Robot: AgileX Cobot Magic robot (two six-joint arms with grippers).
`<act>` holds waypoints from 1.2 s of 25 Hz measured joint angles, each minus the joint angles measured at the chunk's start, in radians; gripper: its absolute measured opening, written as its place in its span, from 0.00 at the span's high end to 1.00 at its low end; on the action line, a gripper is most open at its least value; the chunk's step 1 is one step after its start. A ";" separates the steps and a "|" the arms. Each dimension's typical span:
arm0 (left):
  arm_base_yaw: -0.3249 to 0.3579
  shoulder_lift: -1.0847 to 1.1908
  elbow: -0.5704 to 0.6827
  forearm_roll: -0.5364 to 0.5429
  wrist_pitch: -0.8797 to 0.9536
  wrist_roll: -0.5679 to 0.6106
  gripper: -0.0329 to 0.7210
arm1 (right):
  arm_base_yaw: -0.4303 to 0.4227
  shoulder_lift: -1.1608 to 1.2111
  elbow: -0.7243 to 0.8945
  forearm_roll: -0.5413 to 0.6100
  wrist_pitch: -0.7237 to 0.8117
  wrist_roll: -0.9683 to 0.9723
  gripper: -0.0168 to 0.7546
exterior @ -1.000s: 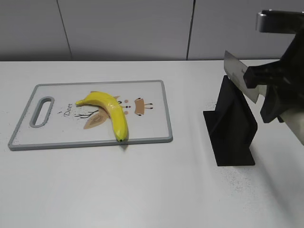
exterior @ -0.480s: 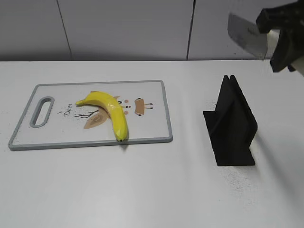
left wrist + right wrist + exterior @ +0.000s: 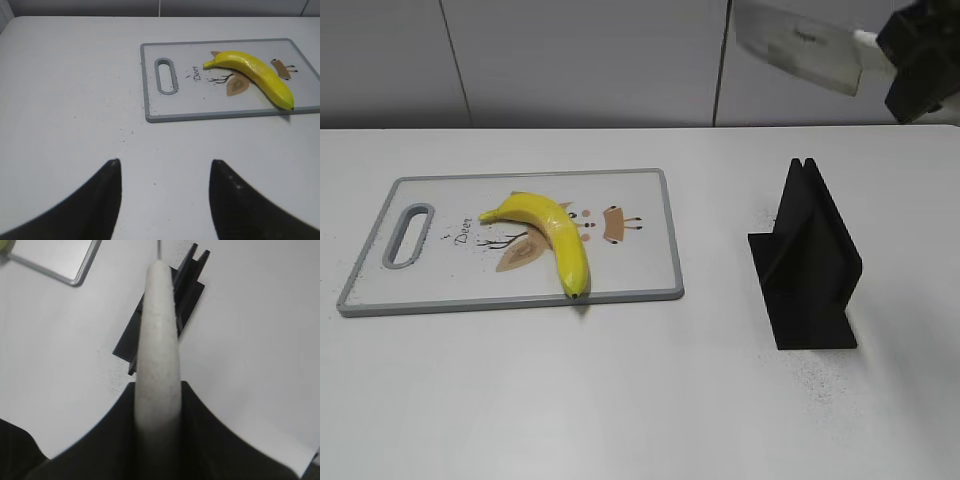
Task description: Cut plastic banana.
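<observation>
A yellow plastic banana [image 3: 552, 236] lies on a grey-rimmed white cutting board [image 3: 650, 230] at the left; both also show in the left wrist view, the banana [image 3: 255, 74] and the board [image 3: 150, 85]. My right gripper [image 3: 920, 60] is shut on the white handle [image 3: 158, 340] of a cleaver whose steel blade [image 3: 798, 46] is held high at the top right, above the stand. My left gripper [image 3: 165, 172] is open and empty over bare table, near of the board; it does not show in the exterior view.
A black knife stand [image 3: 808, 262] stands on the table right of the board, below the raised cleaver; it also shows in the right wrist view [image 3: 187, 280]. A grey wall runs along the back of the white table.
My right gripper has lifted the cleaver up out of the black stand and carried it higher, the blade now swinging left. The banana and board have not moved.
</observation>
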 joint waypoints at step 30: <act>0.000 1.085 -0.398 -0.517 -0.372 1.186 0.32 | 0.000 0.393 -0.307 0.308 -0.046 -1.217 0.74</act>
